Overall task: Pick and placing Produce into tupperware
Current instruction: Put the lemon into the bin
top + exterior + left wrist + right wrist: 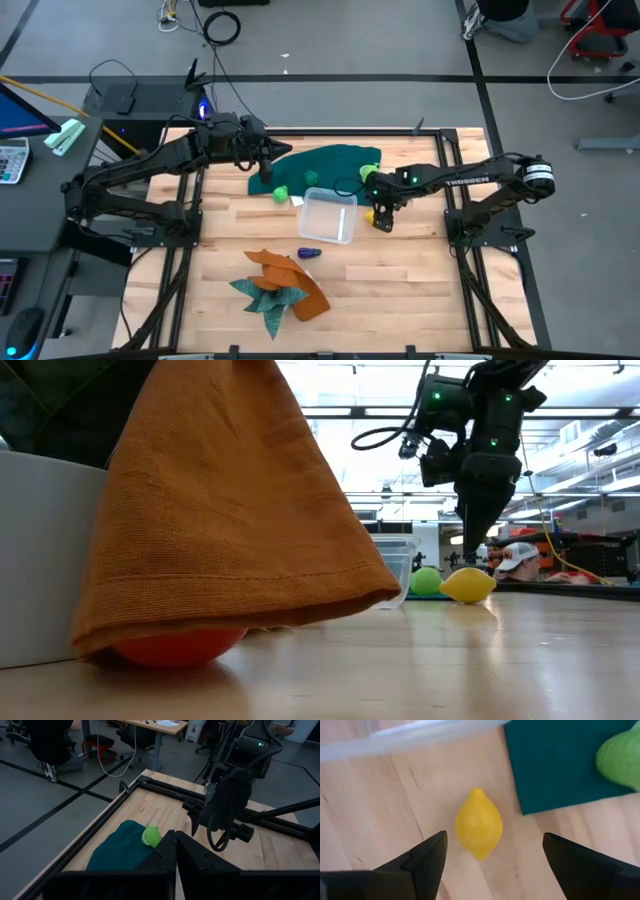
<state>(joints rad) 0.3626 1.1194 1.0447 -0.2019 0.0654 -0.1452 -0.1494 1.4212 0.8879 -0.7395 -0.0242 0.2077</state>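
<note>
A yellow lemon-shaped toy lies on the wood beside the right side of the clear tupperware. My right gripper hangs open just above it, pointing down, one finger on each side of it, apart from it. A green fruit and a light green one rest at the dark green cloth's near edge. A purple piece lies in front of the tub. A red piece sits under the orange cloth. My left gripper is shut, up over the cloth's left part.
The dark green cloth covers the far middle of the table, with another green fruit on it near my right gripper. Orange and teal cloths lie heaped near the front. A white object stands close to the low camera.
</note>
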